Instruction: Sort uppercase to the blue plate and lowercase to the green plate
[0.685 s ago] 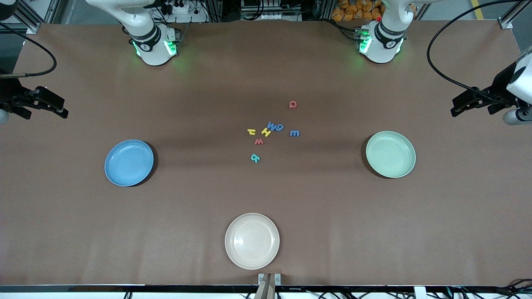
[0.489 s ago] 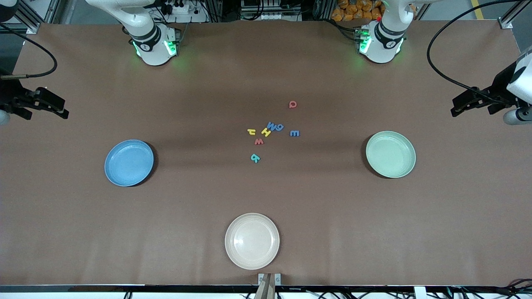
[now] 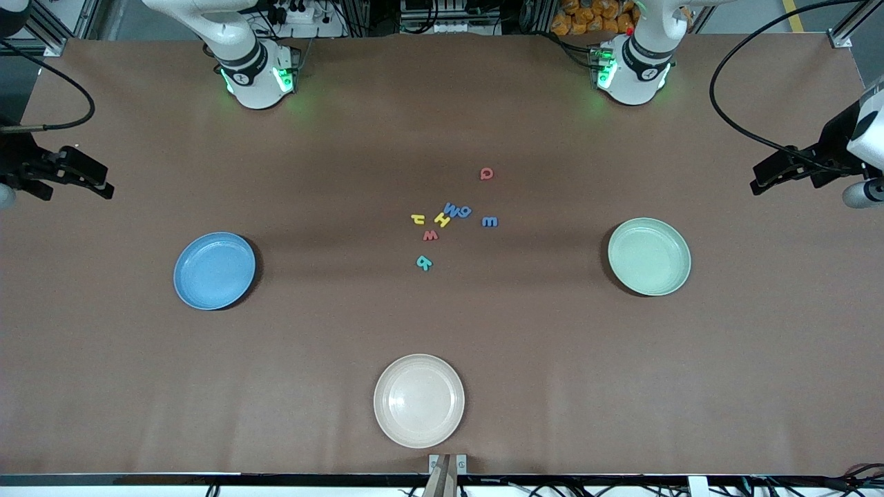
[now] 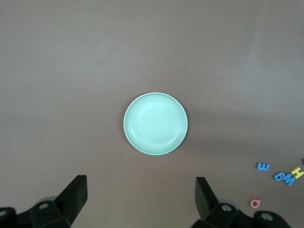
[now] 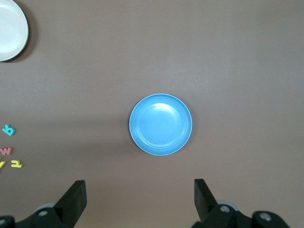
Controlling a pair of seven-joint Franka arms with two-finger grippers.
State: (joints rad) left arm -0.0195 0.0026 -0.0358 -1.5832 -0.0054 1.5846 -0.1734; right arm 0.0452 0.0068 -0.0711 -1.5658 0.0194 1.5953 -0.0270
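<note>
A wide desk (image 3: 138, 386) covered edge to edge in matte brown sheeting fills the scene, faintly creased near the edge closest to the front camera. Soft overhead light leaves broad, dim shadows across its middle. Along the edge where the bases stand run aluminium frame rails (image 3: 41, 27), black cables (image 3: 732, 103) and a power strip (image 3: 297, 12). An orange heap (image 3: 594, 17) sits there too.
</note>
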